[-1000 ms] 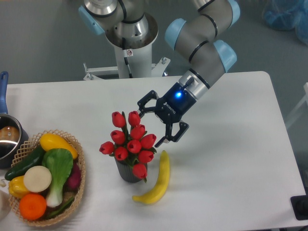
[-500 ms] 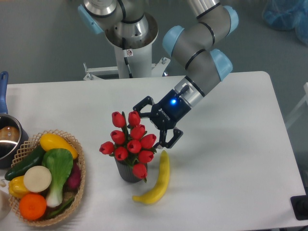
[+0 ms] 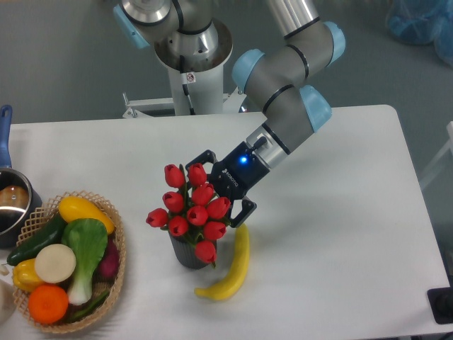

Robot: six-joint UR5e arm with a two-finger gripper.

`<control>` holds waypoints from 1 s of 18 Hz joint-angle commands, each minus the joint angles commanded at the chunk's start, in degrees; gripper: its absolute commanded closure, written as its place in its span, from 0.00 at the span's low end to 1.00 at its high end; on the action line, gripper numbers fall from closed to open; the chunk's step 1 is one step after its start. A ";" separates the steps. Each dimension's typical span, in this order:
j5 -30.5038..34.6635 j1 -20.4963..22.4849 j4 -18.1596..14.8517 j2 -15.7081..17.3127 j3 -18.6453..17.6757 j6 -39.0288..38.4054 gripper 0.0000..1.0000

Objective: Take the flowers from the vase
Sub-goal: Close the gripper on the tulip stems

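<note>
Clearly apart, the jaws of the gripper (image 3: 219, 185) straddle the right side of the flowers (image 3: 190, 209), which stand in the vase (image 3: 185, 253) beside a banana (image 3: 232, 266), likely so that closing gathers the bunch. Behind them the arm slants down from the upper right.

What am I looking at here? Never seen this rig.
One fixed camera looks down at a white table. The grey-and-blue jointed machine is a UR5e robot arm; its black two-finger end effector is open, right against the red tulips, holding nothing yet. The tulips stand in a dark grey vase. A banana lies beside it. At left, a wicker basket holds fruit and vegetables, and a steel pot sits at the edge.
</note>
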 joint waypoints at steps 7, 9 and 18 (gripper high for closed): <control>-0.17 -0.88 0.44 -0.62 0.26 0.09 0.00; -1.05 -1.58 0.79 -0.62 0.26 0.00 0.00; -2.37 -2.02 2.55 -1.49 0.18 -0.17 0.00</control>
